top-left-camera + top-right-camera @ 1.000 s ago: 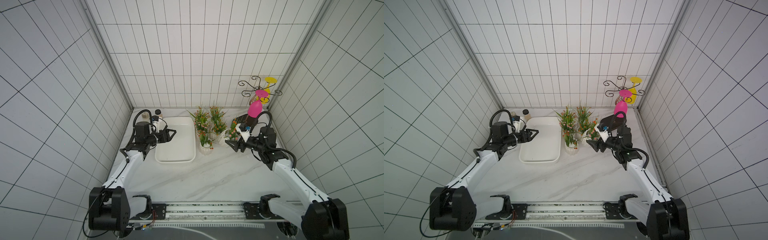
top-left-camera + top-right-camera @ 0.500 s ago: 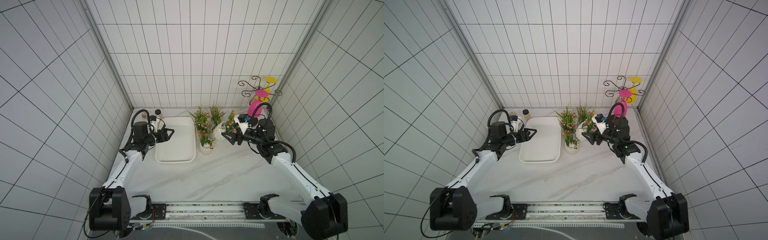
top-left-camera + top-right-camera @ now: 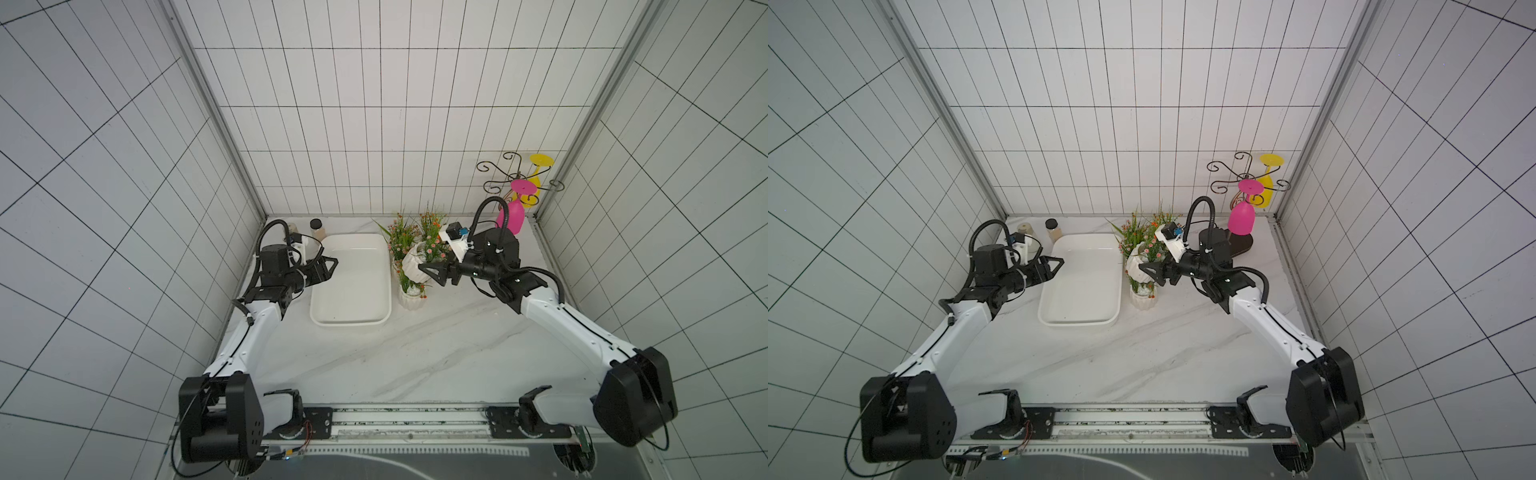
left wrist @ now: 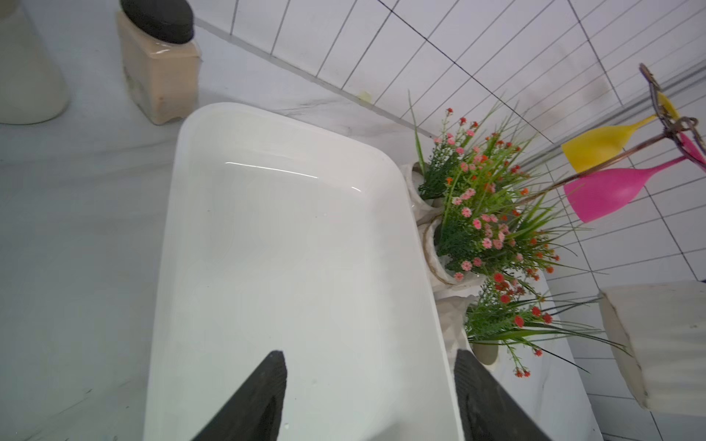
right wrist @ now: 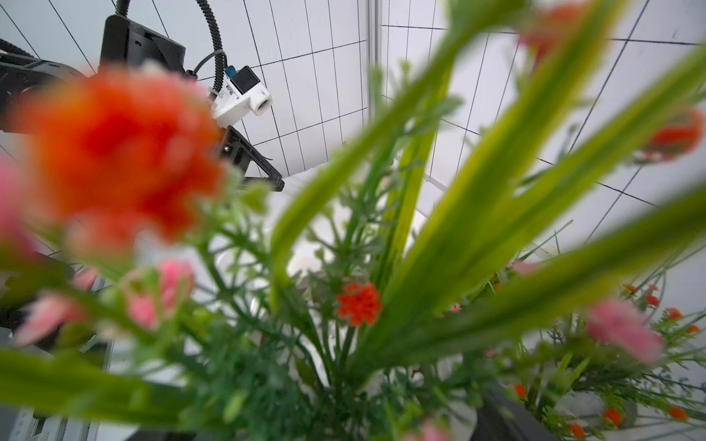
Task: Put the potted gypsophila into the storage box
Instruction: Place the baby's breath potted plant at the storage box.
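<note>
My right gripper point(image 3: 428, 271) is shut on a potted gypsophila point(image 3: 412, 266), holding the white ribbed pot tilted above the table, just right of the storage box point(image 3: 351, 322). The box is a shallow white tray with nothing in it. Another pot point(image 3: 409, 298) stands under the held one, and two more point(image 3: 400, 243) stand behind. My left gripper point(image 3: 329, 266) hangs open over the box's left rim, and the left wrist view shows its fingers point(image 4: 267, 397) apart above the box floor point(image 4: 286, 248). Blurred sprigs point(image 5: 359, 305) fill the right wrist view and hide the jaws.
Two jars point(image 3: 316, 226) stand at the back left corner behind the box. A wire stand with a pink goblet point(image 3: 515, 216) and a yellow one occupies the back right corner. Tiled walls close in three sides.
My right gripper has carried the pot to the left, towards the storage box, and higher. The left arm has barely moved.
</note>
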`<state>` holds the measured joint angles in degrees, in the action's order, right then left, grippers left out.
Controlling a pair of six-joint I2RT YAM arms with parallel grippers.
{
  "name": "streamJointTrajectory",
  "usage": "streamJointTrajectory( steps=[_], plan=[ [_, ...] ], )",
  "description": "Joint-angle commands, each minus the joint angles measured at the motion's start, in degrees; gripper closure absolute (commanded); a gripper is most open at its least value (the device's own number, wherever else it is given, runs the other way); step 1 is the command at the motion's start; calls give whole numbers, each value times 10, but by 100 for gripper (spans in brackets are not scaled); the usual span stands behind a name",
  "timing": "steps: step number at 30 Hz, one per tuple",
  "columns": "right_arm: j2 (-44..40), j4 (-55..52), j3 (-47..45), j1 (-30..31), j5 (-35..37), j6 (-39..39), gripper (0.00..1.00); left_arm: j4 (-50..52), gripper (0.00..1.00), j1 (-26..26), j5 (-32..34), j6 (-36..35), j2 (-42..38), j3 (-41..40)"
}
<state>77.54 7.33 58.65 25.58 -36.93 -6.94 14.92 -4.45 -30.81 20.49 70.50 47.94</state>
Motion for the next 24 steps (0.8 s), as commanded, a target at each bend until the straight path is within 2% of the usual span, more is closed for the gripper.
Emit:
streamJointTrajectory(
  steps=[1, 8, 17, 24],
  plan=[
    [23, 48, 99, 23, 18, 2, 43, 36, 36, -16, 78, -12, 0, 27],
    [103, 36, 176, 65, 60, -6, 43, 52, 39, -44, 126, -14, 22, 36],
    [189, 15, 279, 108, 116, -3, 44, 51, 50, -55, 101, -6, 59, 35],
    [248, 8, 353, 137, 132, -3, 44, 47, 51, -57, 89, -2, 71, 31]
  ],
)
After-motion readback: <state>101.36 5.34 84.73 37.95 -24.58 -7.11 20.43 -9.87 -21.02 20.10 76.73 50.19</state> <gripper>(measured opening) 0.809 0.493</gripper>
